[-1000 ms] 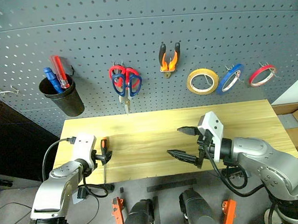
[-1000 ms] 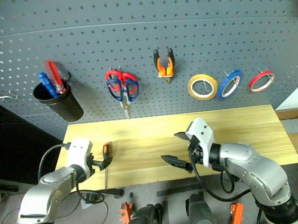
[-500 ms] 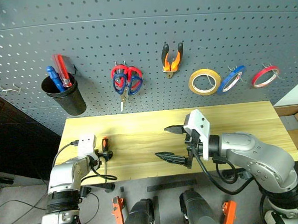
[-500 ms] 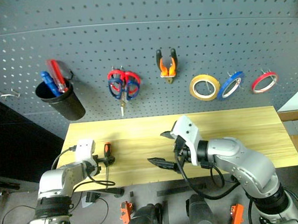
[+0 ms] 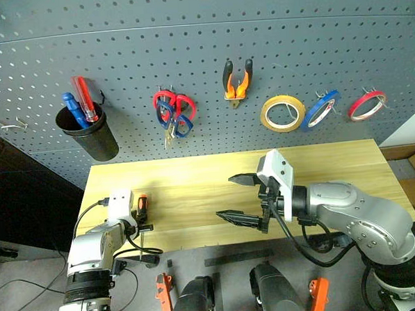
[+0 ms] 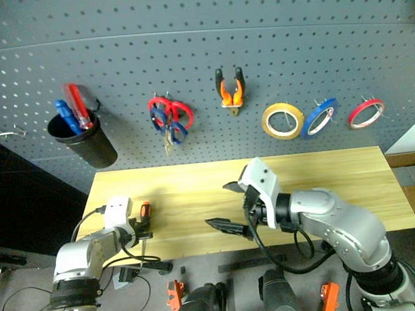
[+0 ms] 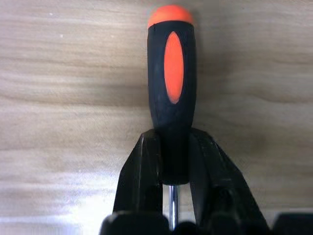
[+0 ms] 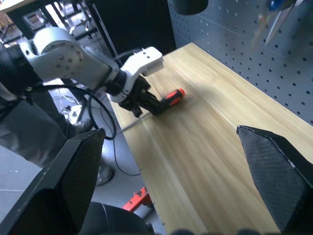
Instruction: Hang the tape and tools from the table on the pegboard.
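The slim screwdriver (image 7: 171,83), orange-and-black handled, lies on the light wooden table (image 5: 333,163) near its left front corner. My left gripper (image 5: 140,215) is shut on the lower end of its handle, and the shaft runs back between the fingers (image 7: 142,181). Above the middle of the table my right gripper (image 5: 226,197) hangs open and empty. On the pegboard (image 5: 201,30) hang the orange-and-black pliers (image 5: 237,81), the dark blue-grey scissors (image 5: 181,123) and the yellow tape (image 5: 282,113).
Red-handled scissors (image 5: 166,100) share the hook with the blue-grey pair. A black cup (image 5: 88,137) at the board's left holds red and blue pens. Blue tape (image 5: 321,108) and red tape (image 5: 367,105) hang right of the yellow ring. A bare hook (image 5: 11,125) sits far left.
My left gripper sank a little and closed on the screwdriver's handle. The hanging scissors have swung on their hook. The right arm moved a little left, then held still.
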